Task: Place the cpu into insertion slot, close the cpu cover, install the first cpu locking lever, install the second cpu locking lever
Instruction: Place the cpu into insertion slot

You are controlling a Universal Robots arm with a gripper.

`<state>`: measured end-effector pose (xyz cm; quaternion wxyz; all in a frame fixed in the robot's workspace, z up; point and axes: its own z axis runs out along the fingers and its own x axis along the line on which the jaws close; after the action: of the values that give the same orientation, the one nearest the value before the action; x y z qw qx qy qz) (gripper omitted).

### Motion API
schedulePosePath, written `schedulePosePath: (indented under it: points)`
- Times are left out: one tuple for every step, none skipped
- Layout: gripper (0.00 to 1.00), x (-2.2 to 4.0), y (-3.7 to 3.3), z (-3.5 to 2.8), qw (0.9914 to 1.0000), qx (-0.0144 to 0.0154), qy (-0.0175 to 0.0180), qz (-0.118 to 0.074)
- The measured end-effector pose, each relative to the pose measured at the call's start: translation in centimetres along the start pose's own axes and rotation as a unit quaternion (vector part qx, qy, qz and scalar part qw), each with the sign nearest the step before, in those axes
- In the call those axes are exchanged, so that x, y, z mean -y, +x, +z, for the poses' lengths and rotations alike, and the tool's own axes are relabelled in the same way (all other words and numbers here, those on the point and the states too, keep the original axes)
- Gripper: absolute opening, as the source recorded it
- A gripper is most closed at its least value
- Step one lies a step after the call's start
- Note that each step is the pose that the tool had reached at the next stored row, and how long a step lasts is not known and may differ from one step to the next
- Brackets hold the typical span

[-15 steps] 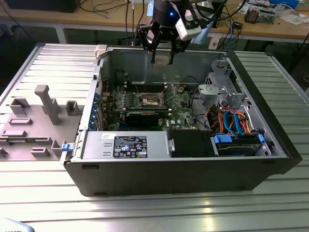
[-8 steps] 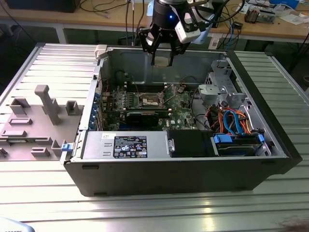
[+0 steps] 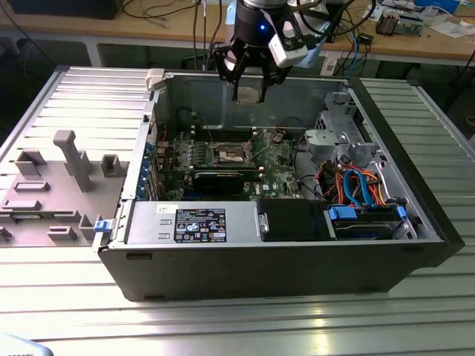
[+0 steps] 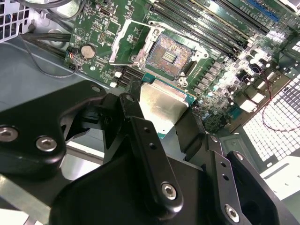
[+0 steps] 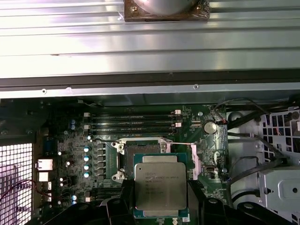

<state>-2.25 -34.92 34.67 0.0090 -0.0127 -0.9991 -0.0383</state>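
Grey plastic holders (image 3: 52, 185) lie on the ribbed metal desk (image 3: 245, 326) at the exterior view's left, beside the open computer case (image 3: 260, 259). Over the middle of the case the arm hangs straight down. Its tool (image 3: 249, 93) is at the height of the case's far rim, above the green board (image 3: 274, 167) and the socket (image 3: 231, 154). Orange and blue cables (image 3: 356, 185) crowd the exterior view's right. That view leaves unclear what the tool carries. Both wrist views settle it: the black fingers (image 4: 150, 145) are closed on two opposite edges of the chip (image 4: 161, 105), which is held flat, silvery top showing, clear above the board. In the second wrist view the socket (image 4: 171, 54) lies bare, its cover plate (image 4: 123, 44) opened towards the round battery (image 4: 87, 50). In the first wrist view the chip (image 5: 160, 185) partly overlaps the socket (image 5: 140, 149).
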Motion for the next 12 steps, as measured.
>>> schedulePosePath:
  points:
    - [0.54, 0.00, 0.00, 0.02, 1.00000, 0.0000, 0.0000, 0.000]
    - [0.54, 0.00, 0.00, 0.05, 1.00000, 0.0000, 0.0000, 0.000]
    - [0.54, 0.00, 0.00, 0.06, 1.00000, 0.0000, 0.0000, 0.000]
    - [0.54, 0.01, 0.00, 0.11, 1.00000, 0.0000, 0.0000, 0.000]
    - [0.54, 0.01, 0.00, 0.14, 1.00000, 0.0000, 0.0000, 0.000]
    - [0.54, 0.01, 0.00, 0.16, 1.00000, 0.0000, 0.0000, 0.000]
    - [0.54, 0.01, 0.00, 0.18, 1.00000, 0.0000, 0.0000, 0.000]
    - [0.54, 0.01, 0.00, 0.20, 1.00000, 0.0000, 0.0000, 0.000]
    - [0.54, 0.02, 0.00, 0.24, 1.00000, 0.0000, -0.0001, 0.000]
    - [0.54, 0.02, 0.01, 0.28, 1.00000, 0.0000, -0.0001, 0.000]
    - [0.54, 0.03, 0.03, 0.35, 1.00000, 0.0000, 0.0000, 0.000]
    - [0.54, 0.03, 0.06, 0.39, 1.00000, 0.0000, 0.0001, 0.000]
